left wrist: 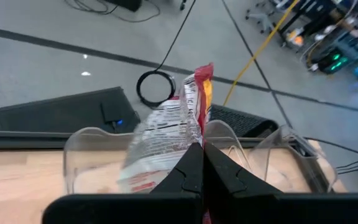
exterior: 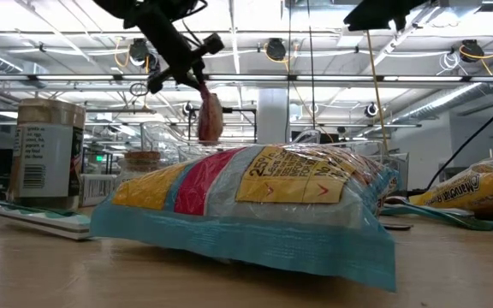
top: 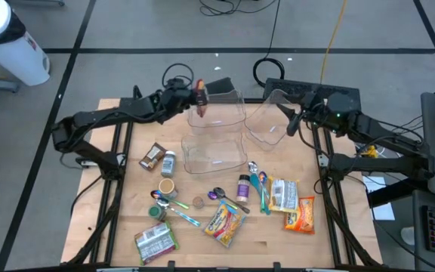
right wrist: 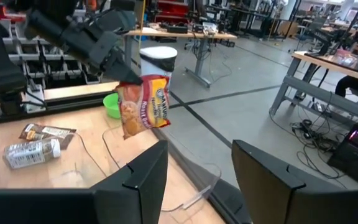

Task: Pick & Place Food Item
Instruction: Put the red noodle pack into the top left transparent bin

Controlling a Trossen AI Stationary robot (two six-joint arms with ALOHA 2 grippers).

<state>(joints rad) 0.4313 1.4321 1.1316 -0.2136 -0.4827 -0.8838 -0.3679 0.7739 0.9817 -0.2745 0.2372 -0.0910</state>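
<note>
A red and yellow snack packet [top: 200, 96] hangs over the far clear tub [top: 219, 108], with my left gripper [top: 193, 94] shut on it. The packet also shows in the low view [exterior: 210, 118] and the right wrist view [right wrist: 143, 104]. To its right a second clear tub [top: 266, 119] stands tilted below my right gripper [top: 291, 121], whose fingers [right wrist: 142, 180] stand apart with nothing between them. My left gripper pinches the packet's upper end [left wrist: 199, 134] between its two shut fingers, coming level from the table's left. The packet hangs below the fingers, lifted clear above the far tub. My right gripper hangs empty above the second tub, coming level from the table's right. The tub sits tilted.
A third clear tub [top: 214, 155] lies in the middle of the table. Nearer the front edge lie several snack packets [top: 225, 221], spoons [top: 261, 189], small jars [top: 168, 162] and a lid. Black power boxes and cables sit past the far edge.
</note>
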